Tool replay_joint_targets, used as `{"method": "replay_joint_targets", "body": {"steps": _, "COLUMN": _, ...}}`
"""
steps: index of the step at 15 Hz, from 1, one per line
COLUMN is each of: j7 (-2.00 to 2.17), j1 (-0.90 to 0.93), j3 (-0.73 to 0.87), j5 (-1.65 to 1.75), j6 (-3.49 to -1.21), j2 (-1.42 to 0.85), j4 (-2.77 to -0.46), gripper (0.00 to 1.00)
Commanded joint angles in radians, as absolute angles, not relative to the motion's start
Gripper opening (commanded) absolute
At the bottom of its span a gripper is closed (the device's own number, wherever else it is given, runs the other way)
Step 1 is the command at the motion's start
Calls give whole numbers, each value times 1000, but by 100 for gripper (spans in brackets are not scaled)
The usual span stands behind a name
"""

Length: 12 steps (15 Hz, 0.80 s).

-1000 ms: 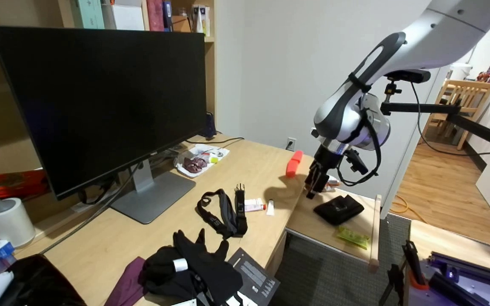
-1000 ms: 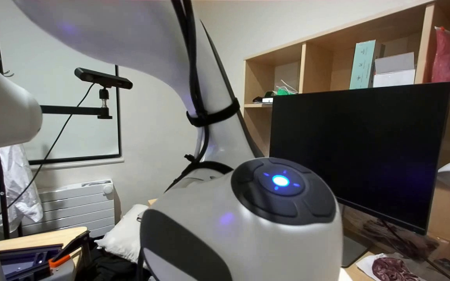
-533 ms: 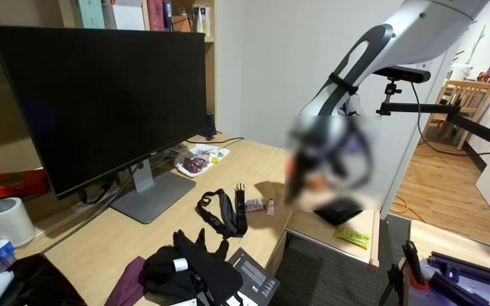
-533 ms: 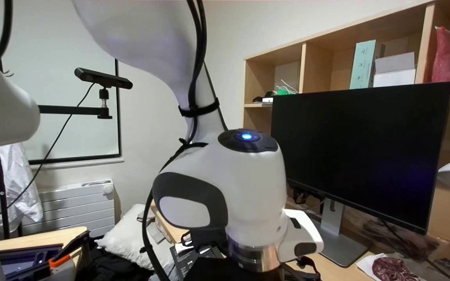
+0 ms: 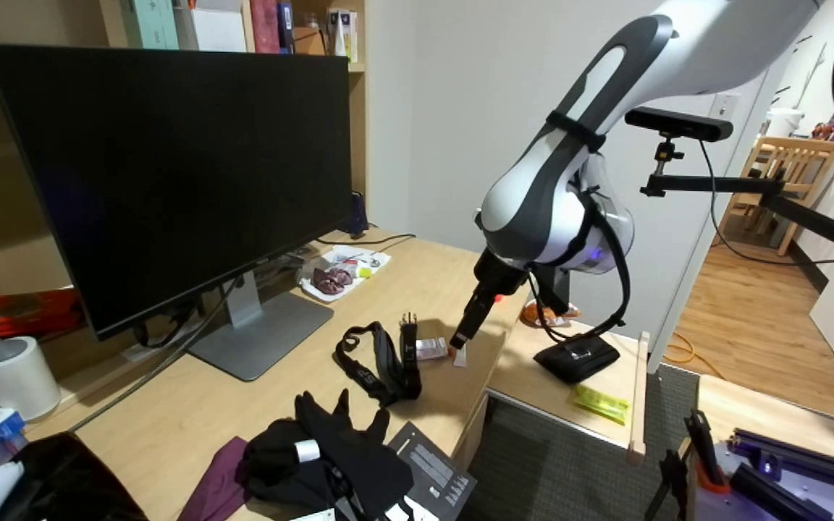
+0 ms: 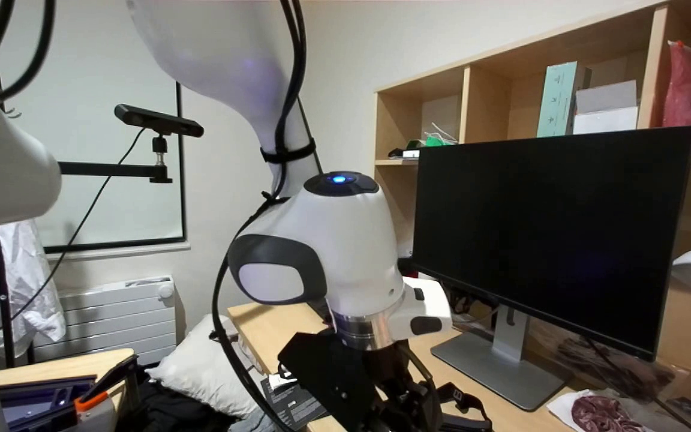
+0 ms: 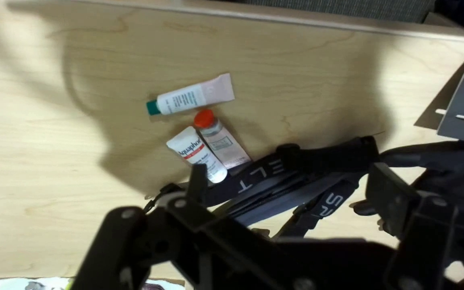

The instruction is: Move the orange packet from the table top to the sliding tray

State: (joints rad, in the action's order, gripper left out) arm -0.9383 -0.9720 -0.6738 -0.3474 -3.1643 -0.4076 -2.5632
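The orange packet lies at the back of the sliding tray in an exterior view, partly behind the arm's cable. The tray is a pale-wood board, lower than the desk and beside its right edge. My gripper is over the desk near the small tubes, away from the packet. In the wrist view my gripper is open, its fingers wide apart with nothing between them, above a black belt. The packet and the tray are out of the wrist view.
A black pouch and a yellow packet lie on the tray. Small tubes lie on the desk beside the belt. Black gloves, a monitor and a white tray stand or lie on the desk.
My gripper has moved left in an exterior view, from the desk edge by the tray to over the desk near the tubes. The orange packet, partly hidden behind it before, shows more fully.
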Motion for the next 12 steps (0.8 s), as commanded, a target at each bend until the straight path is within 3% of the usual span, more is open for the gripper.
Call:
{"method": "replay_joint_targets", "body": {"steps": 1, "j7": -865, "j1": -958, "j3": -694, "j5": -401, "j6": -3143, "j2": -320, "j4": -2616, "gripper": 100}}
{"method": "replay_joint_targets", "body": {"steps": 12, "j7": -646, "j1": -866, "j3": -623, "j5": -282, "j6": -2658, "j2": 45, "j4": -2629, "gripper": 100}}
